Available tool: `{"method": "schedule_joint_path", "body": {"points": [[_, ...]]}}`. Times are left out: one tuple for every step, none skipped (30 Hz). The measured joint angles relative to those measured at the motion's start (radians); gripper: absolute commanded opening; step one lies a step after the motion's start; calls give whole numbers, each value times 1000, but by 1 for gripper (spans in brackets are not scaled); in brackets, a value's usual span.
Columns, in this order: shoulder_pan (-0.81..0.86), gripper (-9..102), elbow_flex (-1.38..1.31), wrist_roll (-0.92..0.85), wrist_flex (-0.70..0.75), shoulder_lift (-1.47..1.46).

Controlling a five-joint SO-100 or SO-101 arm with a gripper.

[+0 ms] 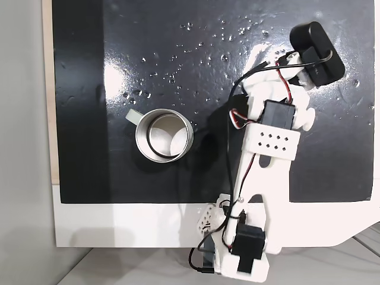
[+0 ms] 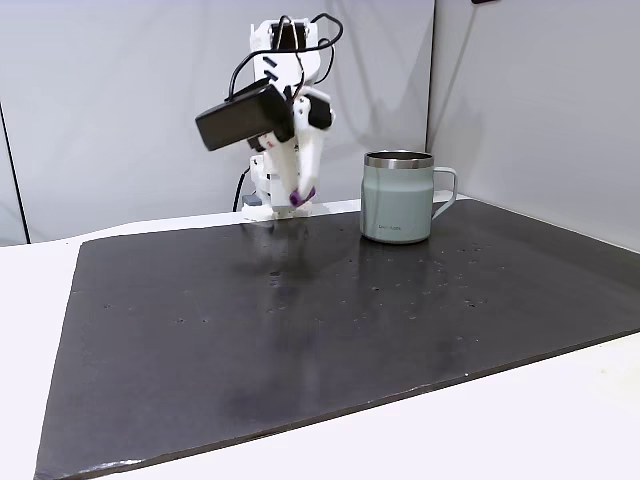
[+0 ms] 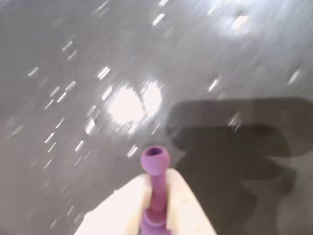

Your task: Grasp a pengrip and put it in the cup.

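In a fixed view from above, the cup [image 1: 163, 135] stands on the mat [image 1: 83, 89], at nine o'clock from the arm [image 1: 270, 142]. In the side fixed view, the gripper [image 2: 298, 200] clamps the pengrip [image 2: 298, 199] above the mat; the cup's small logo is unreadable. The wrist view is blurred: white fingers [image 3: 183, 205] pinch the pengrip [image 3: 155, 166].

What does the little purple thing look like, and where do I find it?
Start at the big black mat and find the white robot arm at its far edge, left of the metal cup. Pinched in the arm's white jaws is the pengrip, held above the mat. It is a tiny purple tube, the only colourful thing there.
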Motion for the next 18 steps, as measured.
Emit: {"method": "schedule_joint_path", "body": {"points": [[-25, 0, 0, 21, 37, 38], [-51, 0, 0, 41, 72, 77], [-77, 0, 0, 60, 107, 115], [-104, 0, 0, 77, 144, 152], [-130, 0, 0, 95, 175, 186], [-156, 0, 0, 110, 202, 219], [-181, 0, 0, 130, 232, 250], [-206, 0, 2, 152, 256, 279], [-230, 0, 2, 172, 281, 305], [-253, 0, 2, 195, 304, 333], [-278, 0, 2, 218, 324, 354], [-307, 0, 2, 242, 342, 377], [-337, 0, 2, 270, 360, 397], [-370, 0, 2, 295, 374, 414], [-408, 0, 2, 324, 383, 433], [-442, 0, 2, 351, 391, 445], [-468, 0, 2, 380, 393, 454], [-492, 0, 2, 408, 396, 459]]}}
